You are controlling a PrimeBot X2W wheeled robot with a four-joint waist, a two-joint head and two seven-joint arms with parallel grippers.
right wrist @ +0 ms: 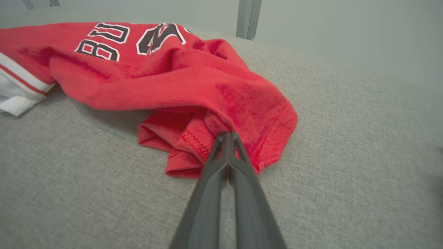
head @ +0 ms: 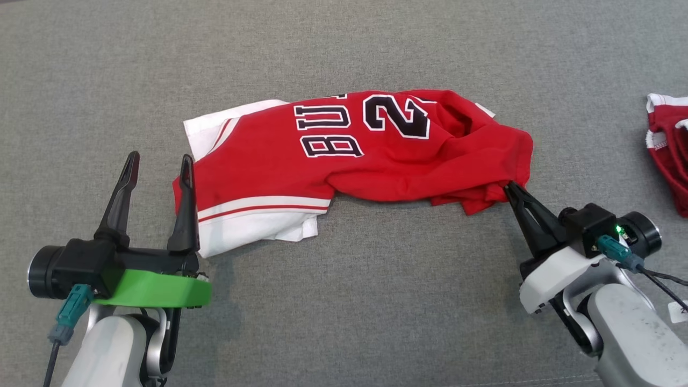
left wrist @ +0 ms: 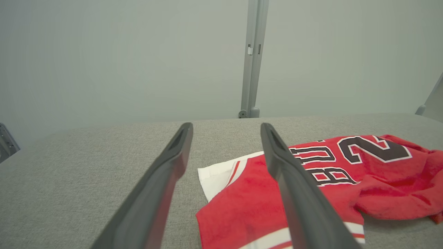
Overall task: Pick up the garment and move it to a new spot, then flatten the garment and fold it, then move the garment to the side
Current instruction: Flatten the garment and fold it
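A red jersey (head: 344,156) with black letters, a number 2 and white trim lies crumpled across the middle of the grey surface. My right gripper (head: 509,188) is shut on the jersey's bunched right end, and the red hem (right wrist: 242,114) folds around its fingertips in the right wrist view. At the lower left my left gripper (head: 159,160) stands open beside the jersey's left edge, one finger (head: 185,209) overlapping the cloth. From the left wrist the jersey (left wrist: 311,186) lies to the right, and nothing sits between that gripper's (left wrist: 225,129) fingers.
A second red and white garment (head: 669,145) lies at the right edge of the grey fabric surface (head: 344,301). A pale wall with a grey upright post (left wrist: 252,58) stands behind the surface's far edge.
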